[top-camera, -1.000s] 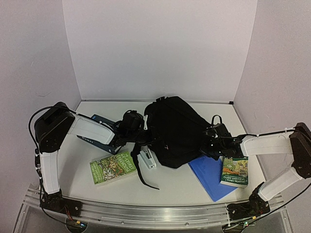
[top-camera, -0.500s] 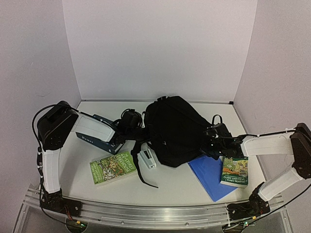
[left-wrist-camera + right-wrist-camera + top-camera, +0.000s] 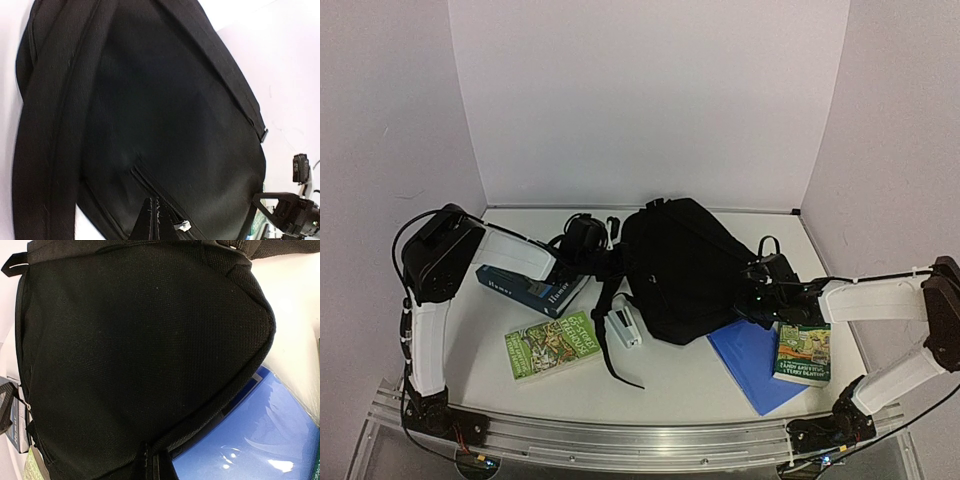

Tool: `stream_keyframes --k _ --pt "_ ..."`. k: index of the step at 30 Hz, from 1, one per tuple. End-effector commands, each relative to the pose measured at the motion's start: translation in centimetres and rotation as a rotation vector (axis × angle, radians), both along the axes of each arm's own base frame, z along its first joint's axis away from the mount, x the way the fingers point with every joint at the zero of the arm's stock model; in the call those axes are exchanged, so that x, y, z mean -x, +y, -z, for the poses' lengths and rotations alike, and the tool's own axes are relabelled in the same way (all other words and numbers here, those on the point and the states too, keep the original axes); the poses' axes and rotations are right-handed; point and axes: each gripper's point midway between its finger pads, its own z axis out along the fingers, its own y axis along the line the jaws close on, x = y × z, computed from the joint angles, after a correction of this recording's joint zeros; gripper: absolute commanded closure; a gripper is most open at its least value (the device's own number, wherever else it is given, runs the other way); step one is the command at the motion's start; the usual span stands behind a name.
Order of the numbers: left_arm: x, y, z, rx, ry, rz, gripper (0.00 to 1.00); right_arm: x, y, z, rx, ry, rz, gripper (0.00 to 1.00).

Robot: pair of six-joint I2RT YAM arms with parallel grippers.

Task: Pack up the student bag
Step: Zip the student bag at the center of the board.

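Observation:
The student bag (image 3: 680,265) is a large black backpack lying flat at the table's middle, straps trailing to its left. My left gripper (image 3: 603,262) is at its left side. In the left wrist view its fingers (image 3: 148,222) are pressed together, tips against the bag (image 3: 165,110) beside a closed zip with a white pull (image 3: 184,226). My right gripper (image 3: 756,287) is at the bag's right edge. In the right wrist view its fingers (image 3: 146,465) are shut, with the bag's (image 3: 140,340) seamed edge pinched at the tips.
A dark blue "Humor" book (image 3: 525,285) lies under the left arm. A green book (image 3: 552,345) and a white stapler (image 3: 625,326) lie in front of the bag. A blue folder (image 3: 752,362) and a second green book (image 3: 803,352) lie at the right.

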Motion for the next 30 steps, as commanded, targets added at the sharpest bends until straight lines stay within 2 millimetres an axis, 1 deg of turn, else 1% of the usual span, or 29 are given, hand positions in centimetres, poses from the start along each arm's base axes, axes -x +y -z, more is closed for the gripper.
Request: stream_keyframes --k 1,5,8,11,15,18,20,22,23,25,26,27,28,30 --pt "-4.2 1.4 -1.6 -0.041 -0.116 -0.077 1.0 0.2 -1.3 -0.3 0.048 -0.01 0.032 1.0" --pt "-5.9 2.4 -1.2 -0.076 -0.14 -0.107 1.0 0.2 -1.3 -0.4 0.048 -0.013 0.033 1.0" --pt "-7.2 3.3 -1.2 -0.089 -0.152 -0.136 1.0 0.2 -1.4 -0.5 0.05 -0.015 0.034 1.0" --pt "-8.1 3.7 -1.6 -0.09 -0.166 -0.145 1.0 0.2 -1.4 -0.5 0.05 -0.015 0.035 1.0" --pt "-8.8 3.5 -1.5 -0.109 -0.174 -0.135 1.0 0.2 -1.5 -0.6 0.052 -0.018 0.037 1.0" --pt "-9.1 3.7 -1.5 -0.108 -0.17 -0.14 1.0 0.2 -1.6 -0.8 0.05 -0.02 0.037 1.0" --pt "-9.1 3.6 -1.7 -0.095 -0.167 -0.131 1.0 0.3 -1.5 -0.9 0.049 -0.023 0.035 1.0" --pt "-8.8 3.3 -2.5 -0.08 -0.174 -0.101 1.0 0.3 -1.3 -1.1 0.05 -0.025 0.011 1.0" --pt "-8.6 3.2 -3.0 -0.082 -0.182 -0.092 0.98 0.2 -1.0 -1.3 0.053 -0.029 -0.007 1.0" --pt "-8.4 3.7 -4.3 -0.089 -0.195 -0.098 0.89 0.0 -0.6 -1.8 0.054 -0.04 -0.03 0.99" --pt "-8.3 4.0 -5.2 -0.086 -0.204 -0.094 0.83 -0.1 -0.7 -2.0 0.06 -0.044 -0.034 0.94" --pt "-8.1 4.2 -6.4 -0.08 -0.217 -0.087 0.74 -0.1 -0.7 -2.2 0.064 -0.049 -0.036 0.9" --pt "-7.8 4.4 -7.3 -0.076 -0.223 -0.078 0.66 -0.2 -0.7 -2.4 0.068 -0.055 -0.036 0.89" --pt "-7.4 5.0 -8.4 -0.078 -0.215 -0.07 0.54 -0.5 -0.7 -2.8 0.076 -0.066 -0.035 0.88"
